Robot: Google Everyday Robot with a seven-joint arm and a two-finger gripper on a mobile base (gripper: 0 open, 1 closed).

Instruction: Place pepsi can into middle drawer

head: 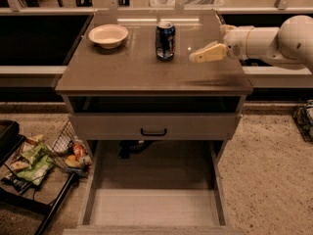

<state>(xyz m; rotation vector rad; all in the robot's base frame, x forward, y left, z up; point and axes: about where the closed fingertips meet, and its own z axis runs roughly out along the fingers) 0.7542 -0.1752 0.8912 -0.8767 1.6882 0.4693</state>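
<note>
The pepsi can stands upright at the back middle of the brown cabinet top. It is dark blue with a silver top. My gripper reaches in from the right on a white arm. It hovers just above the cabinet top, a short way to the right of the can and apart from it. The middle drawer is pulled out wide open at the bottom of the view, and its pale grey floor is bare.
A white bowl sits left of the can. Above the open drawer is a closed grey drawer front with a black handle. A wire rack with snack bags stands on the floor at the left. Carpet lies to the right.
</note>
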